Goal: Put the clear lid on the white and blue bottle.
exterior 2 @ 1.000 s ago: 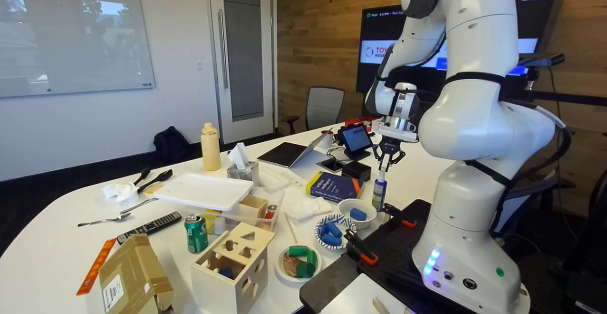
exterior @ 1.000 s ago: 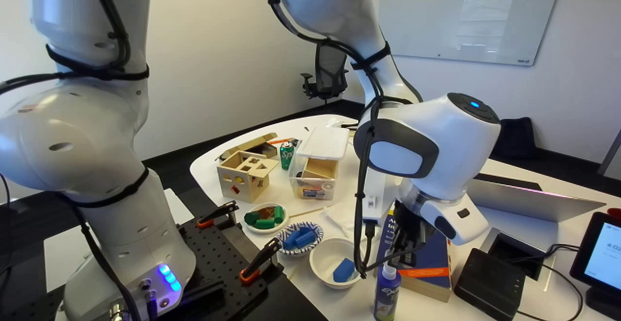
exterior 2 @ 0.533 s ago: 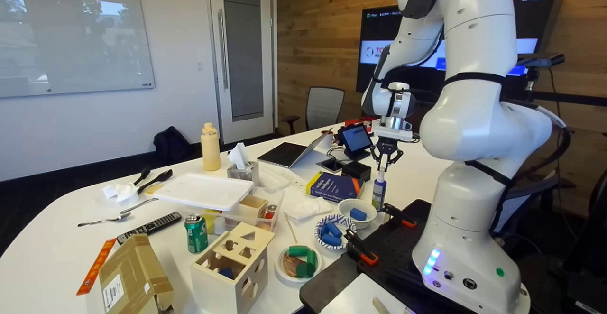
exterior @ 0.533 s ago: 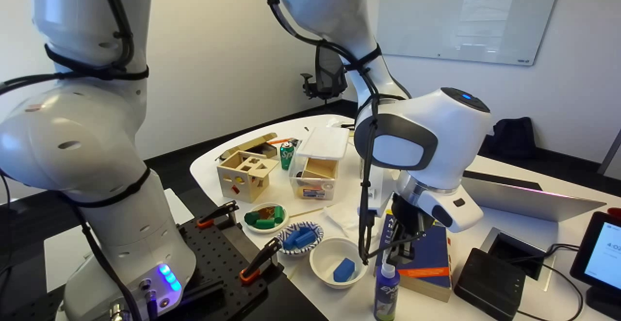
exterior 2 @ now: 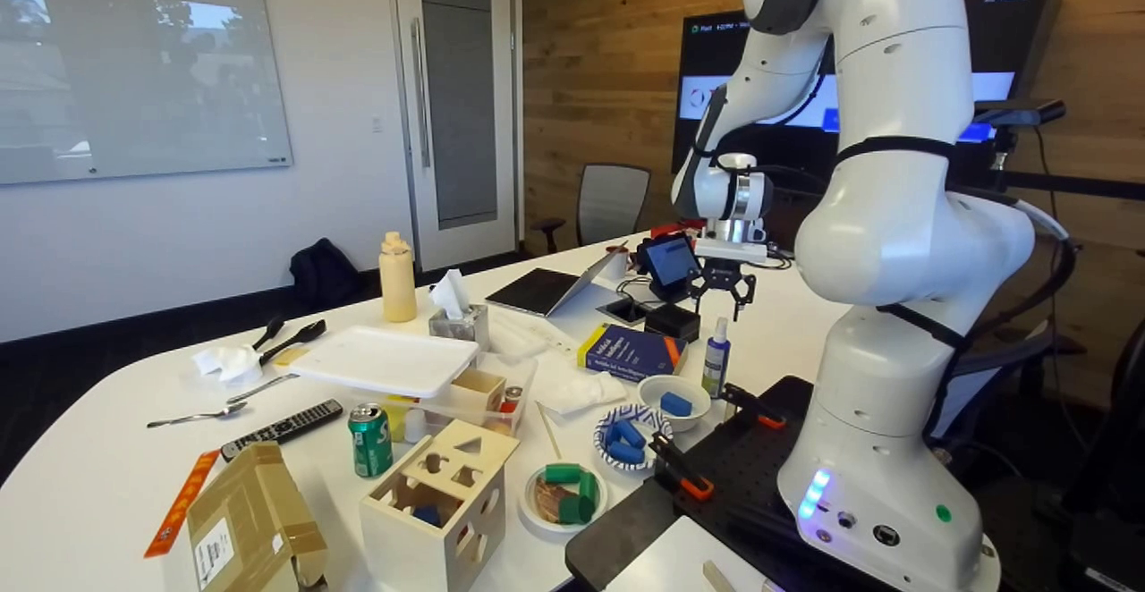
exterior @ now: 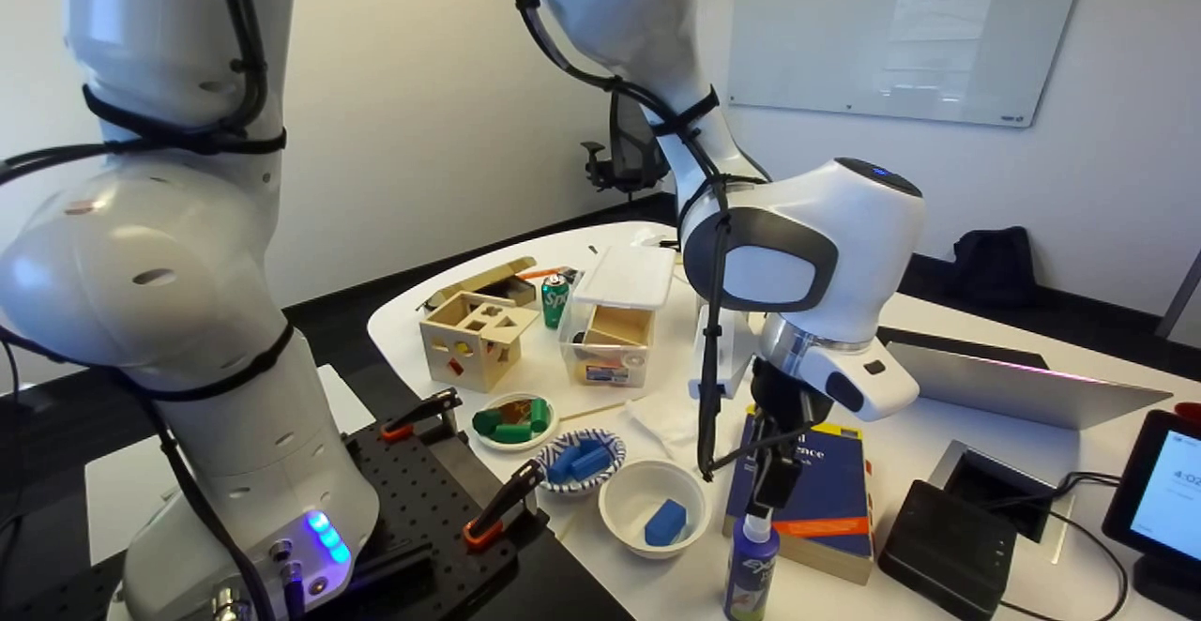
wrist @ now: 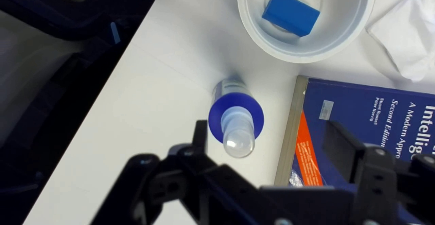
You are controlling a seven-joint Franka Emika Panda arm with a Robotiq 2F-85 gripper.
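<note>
The white and blue bottle (exterior 2: 715, 366) stands upright on the table in both exterior views. Seen from above in the wrist view, its blue shoulder (wrist: 216, 113) surrounds a white neck, and the clear lid (wrist: 239, 140) sits over the white top. My gripper (wrist: 270, 142) is open, its fingers wide apart with nothing held. In the wrist view the lid appears between the two fingers, much closer to the left one. An exterior view puts the gripper (exterior 2: 716, 305) just above the bottle's top, apart from it.
A white bowl (wrist: 302, 56) holding a blue block stands close to the bottle. A thick blue book (exterior 2: 631, 350) lies on its other side. A patterned bowl (exterior 2: 632, 467), a black clamp (exterior 2: 753, 406) and a black box (exterior 2: 673, 322) are nearby.
One second ago the fingers were close together at the lid on the bottle's top. They have since spread apart, and the gripper has moved up and slightly sideways, leaving the lid on the bottle.
</note>
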